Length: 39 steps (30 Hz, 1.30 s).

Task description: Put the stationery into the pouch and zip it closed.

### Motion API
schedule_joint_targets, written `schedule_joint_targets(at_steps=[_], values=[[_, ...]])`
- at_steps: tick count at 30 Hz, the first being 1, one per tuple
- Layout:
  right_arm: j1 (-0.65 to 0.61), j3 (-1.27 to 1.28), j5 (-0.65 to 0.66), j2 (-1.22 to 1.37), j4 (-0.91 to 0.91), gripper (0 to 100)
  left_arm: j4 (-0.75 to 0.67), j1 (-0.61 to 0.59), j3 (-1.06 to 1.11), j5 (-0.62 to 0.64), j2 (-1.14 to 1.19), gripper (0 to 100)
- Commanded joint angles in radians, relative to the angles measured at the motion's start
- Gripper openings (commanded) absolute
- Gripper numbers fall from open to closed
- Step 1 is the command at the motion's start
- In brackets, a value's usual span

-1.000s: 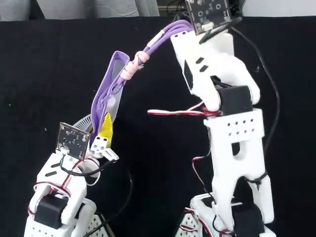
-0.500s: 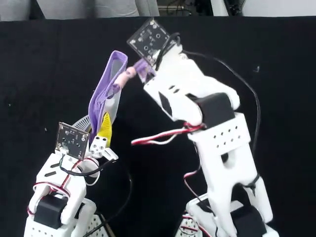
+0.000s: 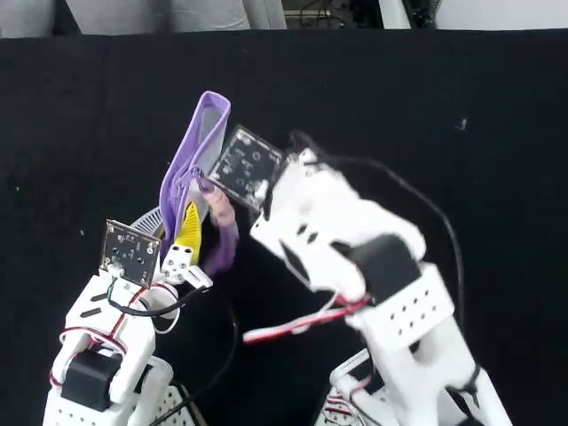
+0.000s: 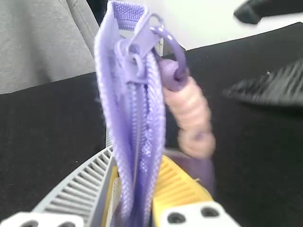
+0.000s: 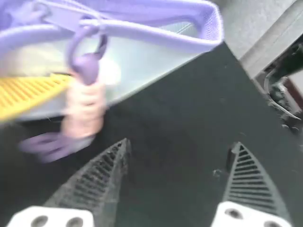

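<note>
The purple pouch (image 3: 191,155) stands on edge above the black table, its lower end pinched in my left gripper (image 3: 175,226) between a grey and a yellow finger. Up close, the zipper (image 4: 135,109) runs along the top edge of the pouch (image 4: 113,94). A pull of pink beads (image 4: 194,118) with a purple tassel (image 3: 222,244) hangs loose from the zipper ring. My right gripper (image 5: 177,163) is open just beside the pouch (image 5: 142,52), its dark fingers (image 5: 102,177) holding nothing, and the pull (image 5: 85,106) dangles in front of it.
The right arm (image 3: 346,253) leans low across the middle of the black table (image 3: 461,106). Red and white wires (image 3: 293,324) loop under it. Grey fabric (image 3: 160,13) hangs behind the far edge. Open table lies to the right and far left.
My right gripper let go of the zipper pull, which had been stretched up to the right and now hangs down. The right arm swung down and left toward the pouch. The left arm kept still.
</note>
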Motion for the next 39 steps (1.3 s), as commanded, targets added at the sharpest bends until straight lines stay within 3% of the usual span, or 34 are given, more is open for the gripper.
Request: schedule_joint_targets(at_steps=[1,8,13,22,29,35,39], values=[[-0.083,0.262,-0.129,-0.188,-0.238,30.0,0.002,-0.016,-0.035,-0.006,-0.003,3],[-0.146,0.677,-0.196,-0.432,-0.661,30.0,0.002,-0.042,-0.035,-0.005,-0.003,3],[-0.146,0.723,-0.21,-0.452,-0.735,30.0,-0.003,-0.039,-0.019,-0.005,-0.005,3],[-0.175,0.759,-0.4,-0.455,-0.965,30.0,-0.002,-0.038,-0.019,-0.005,-0.005,3],[-0.224,0.765,-0.416,-0.447,-0.993,30.0,0.0,-0.044,-0.021,-0.005,-0.006,3],[-0.247,0.72,-0.417,-0.475,-0.779,30.0,0.002,-0.044,-0.019,-0.005,-0.006,3],[-0.247,0.731,-0.491,-0.521,-0.784,30.0,0.0,-0.044,-0.019,-0.005,-0.006,3]])
